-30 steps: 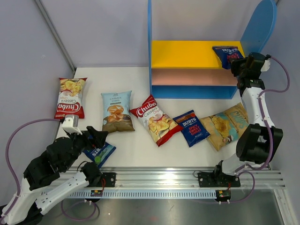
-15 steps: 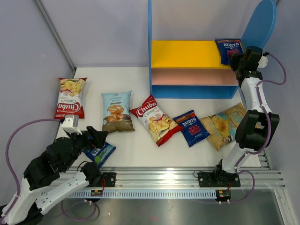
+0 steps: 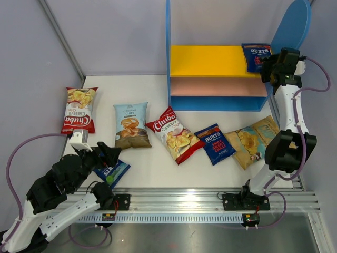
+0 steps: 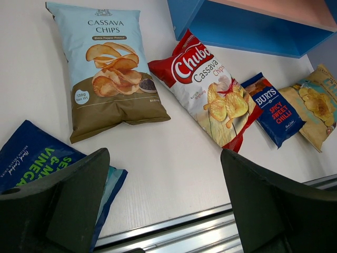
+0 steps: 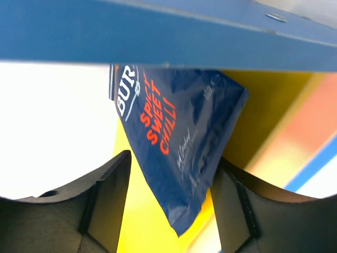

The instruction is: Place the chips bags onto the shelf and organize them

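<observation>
a glossy, creased dark blue bag (image 5: 174, 116) with orange-red lettering lies at the right end of the shelf's (image 3: 168, 52) smooth yellow board (image 3: 210, 60). the right gripper (image 5: 172, 163) has its jaws parted either side of the bag's lower corner. the left gripper (image 4: 164, 154) gapes wide over the white table (image 4: 158, 137).

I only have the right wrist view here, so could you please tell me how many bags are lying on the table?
Observer: Six of them lie flat on the table.
Operator: Thank you. Is the blue bag in front of me alone on the shelf?
Observer: Yes, that blue bag is the only one on the shelf.
Operator: And where is the left gripper, please?
Observer: The left gripper hangs open over a dark blue bag near the table's front left.
</observation>
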Robot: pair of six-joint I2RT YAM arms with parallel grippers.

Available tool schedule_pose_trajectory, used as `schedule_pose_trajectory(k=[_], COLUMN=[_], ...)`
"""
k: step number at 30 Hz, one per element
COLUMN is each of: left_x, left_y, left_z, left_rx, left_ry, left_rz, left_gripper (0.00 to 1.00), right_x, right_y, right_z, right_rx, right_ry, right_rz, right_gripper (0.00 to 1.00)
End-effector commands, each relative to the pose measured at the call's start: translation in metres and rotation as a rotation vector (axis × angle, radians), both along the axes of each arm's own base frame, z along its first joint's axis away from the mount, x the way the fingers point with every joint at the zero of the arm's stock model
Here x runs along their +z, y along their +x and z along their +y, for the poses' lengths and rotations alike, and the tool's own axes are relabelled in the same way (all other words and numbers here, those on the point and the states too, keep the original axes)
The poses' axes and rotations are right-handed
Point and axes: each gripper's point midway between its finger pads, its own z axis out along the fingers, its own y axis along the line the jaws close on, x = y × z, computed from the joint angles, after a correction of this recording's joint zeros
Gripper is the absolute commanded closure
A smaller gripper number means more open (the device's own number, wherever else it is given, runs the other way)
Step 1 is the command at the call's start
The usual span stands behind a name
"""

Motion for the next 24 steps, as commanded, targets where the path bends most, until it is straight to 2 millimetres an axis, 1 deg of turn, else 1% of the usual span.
schedule_pose_trajectory(k=[1, 5, 6, 8, 9, 11, 12, 13, 14, 15, 16, 17, 18, 19, 20, 21, 22, 23, 24], left_x=[0.010, 0.009, 0.009, 0.007, 0.006, 0.003, 0.001, 0.001, 0.000, -0.001, -0.003, -0.004, -0.009, -0.011, -0.015, -0.018, -0.027, -0.032, -0.029], left_y=[0.003, 0.004, 0.004, 0.006, 0.007, 0.011, 0.012, 0.013, 0.015, 0.018, 0.020, 0.023, 0.028, 0.031, 0.031, 0.040, 0.043, 0.046, 0.047], left_z=[-0.002, 0.000, 0.001, 0.000, 0.000, -0.004, -0.005, -0.007, -0.009, -0.014, -0.018, -0.022, -0.036, -0.046, -0.060, -0.080, -0.094, -0.109, -0.132], left_rx=[0.002, 0.014, 0.021, 0.028, 0.034, 0.035, 0.037, 0.039, 0.038, 0.038, 0.038, 0.038, 0.015, -0.004, -0.049, -0.081, -0.115, -0.149, -0.214], left_ry=[-0.036, -0.031, -0.031, -0.014, -0.005, 0.026, 0.039, 0.051, 0.067, 0.090, 0.103, 0.109, 0.114, 0.111, 0.099, 0.087, 0.083, 0.075, 0.019], left_rz=[-0.041, -0.035, -0.033, -0.019, -0.012, 0.013, 0.026, 0.037, 0.052, 0.081, 0.104, 0.118, 0.151, 0.165, 0.192, 0.208, 0.230, 0.252, 0.267], left_gripper=[0.11, 0.10, 0.08, 0.03, 0.01, 0.01, 0.01, 0.01, 0.01, 0.01, 0.01, 0.01, 0.01, 0.01, 0.01, 0.01, 0.01, 0.01, 0.01], right_x=[-0.011, -0.013, -0.005, -0.002, 0.009, 0.016, 0.025, 0.028, 0.028, 0.039, 0.043, 0.039, 0.056, 0.059, 0.045, 0.062, 0.061, 0.043, 0.046], right_y=[-0.024, -0.041, -0.048, -0.057, -0.066, -0.077, -0.086, -0.092, -0.098, -0.111, -0.118, -0.123, -0.136, -0.142, -0.147, -0.160, -0.166, -0.173, -0.190], right_z=[-0.002, -0.003, -0.005, -0.006, -0.005, -0.010, -0.009, -0.010, -0.012, -0.014, -0.014, -0.010, -0.005, 0.002, 0.018, 0.030, 0.041, 0.057, 0.067], right_rx=[0.001, -0.009, -0.018, -0.026, -0.028, -0.045, -0.043, -0.043, -0.044, -0.040, -0.034, -0.007, 0.027, 0.064, 0.167, 0.211, 0.266, 0.353, 0.386], right_ry=[-0.029, -0.049, -0.066, -0.076, -0.090, -0.098, -0.116, -0.128, -0.145, -0.181, -0.202, -0.218, -0.276, -0.298, -0.309, -0.338, -0.345, -0.322, -0.326], right_rz=[0.137, 0.179, 0.168, 0.170, 0.149, 0.145, 0.134, 0.131, 0.134, 0.118, 0.112, 0.119, 0.066, 0.044, 0.044, -0.034, -0.057, -0.051, -0.078], right_gripper=[0.33, 0.26, 0.26, 0.23, 0.22, 0.18, 0.15, 0.13, 0.07, 0.02, 0.00, 0.01, 0.01, 0.00, 0.01, 0.01, 0.00, 0.01, 0.00])
